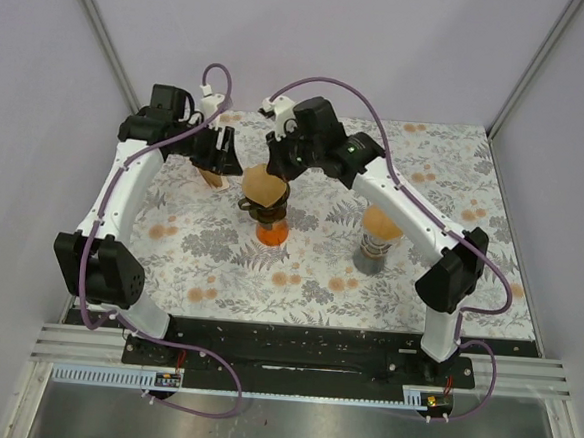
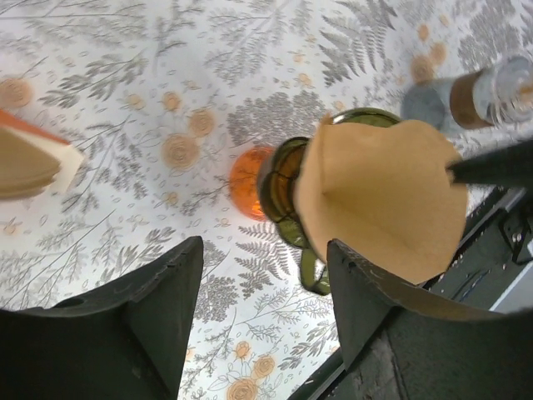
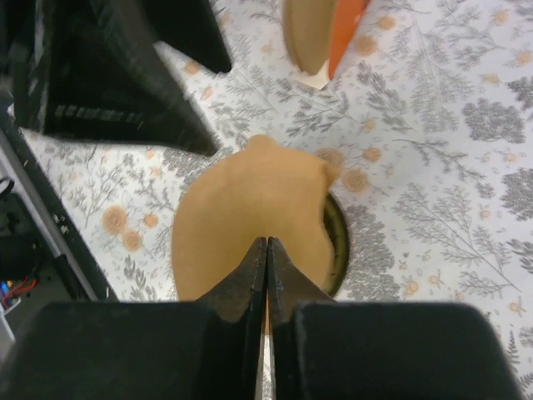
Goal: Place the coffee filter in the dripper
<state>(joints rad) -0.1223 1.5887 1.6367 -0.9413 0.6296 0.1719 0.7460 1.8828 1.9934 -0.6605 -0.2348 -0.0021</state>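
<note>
So the right gripper (image 3: 266,250) has its fingers pressed together on the top edge of the coffee filter (image 3: 250,200). It's a thin pinch, which makes sense for paper, since the lip is about the only place you can hold it. The filter hangs tilted over the dripper (image 2: 283,187), pointed end toward the green funnel's mouth and the open end leaning off to one side. From the left wrist view the tip looks to be at or just inside the rim, but I can't tell how deep, and I'd say it isn't seated. The dripper is perched on an orange cup (image 2: 244,179) a bit left of the middle of the table (image 1: 318,271), about halfway between the near and far edges. That leaves it raised and probably a little tippy — good reason to ease the paper in rather than shove it. The left gripper (image 2: 262,292) hovers near it on the far-left side with its fingers spread and nothing between them; my guess is it's there to steady the dripper or pat the paper flat. A stack of spare filters (image 2: 25,162) stands toward the far left corner, and a jar (image 1: 373,247) sits right of the middle, well apart from the action. Next bit, I reckon: get the cone upright and centred before letting go — otherwise it flops over the rim.
</note>
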